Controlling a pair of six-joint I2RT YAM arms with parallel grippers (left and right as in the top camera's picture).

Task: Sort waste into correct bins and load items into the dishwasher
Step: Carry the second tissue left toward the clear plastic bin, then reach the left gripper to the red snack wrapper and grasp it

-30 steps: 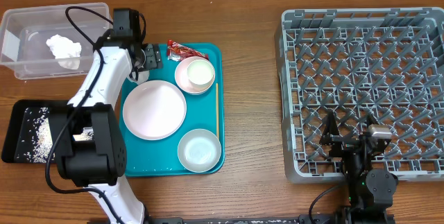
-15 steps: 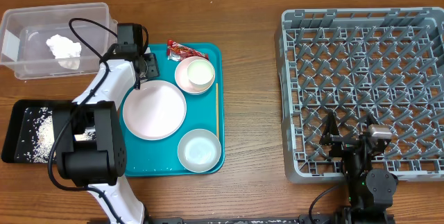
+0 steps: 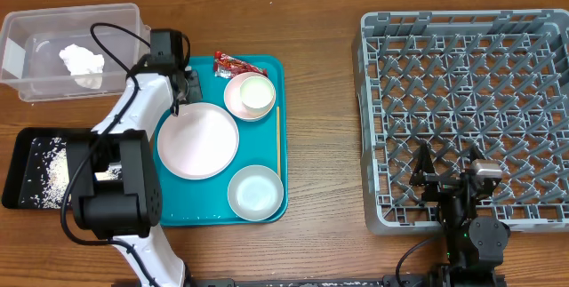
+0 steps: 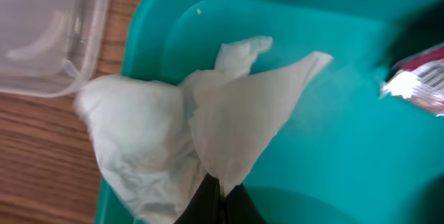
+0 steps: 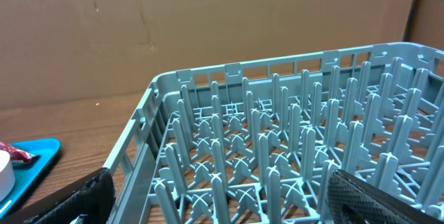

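The left claw (image 4: 216, 200) is clenched on a crumpled napkin (image 4: 159, 134) on the teal tray (image 4: 333, 148), with the red wrapper (image 4: 418, 85) ahead to its right. The right claw (image 3: 447, 170) gapes wide, with the dish rack (image 5: 277, 148) ahead.

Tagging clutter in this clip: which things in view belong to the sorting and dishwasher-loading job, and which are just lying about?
Job: pinched napkin, binned napkin, red wrapper, crumbs, clear tub, black tray, plate, bowl, cup, saucer, dish rack.
Lying about: teal tray, wooden stick, cardboard backdrop.
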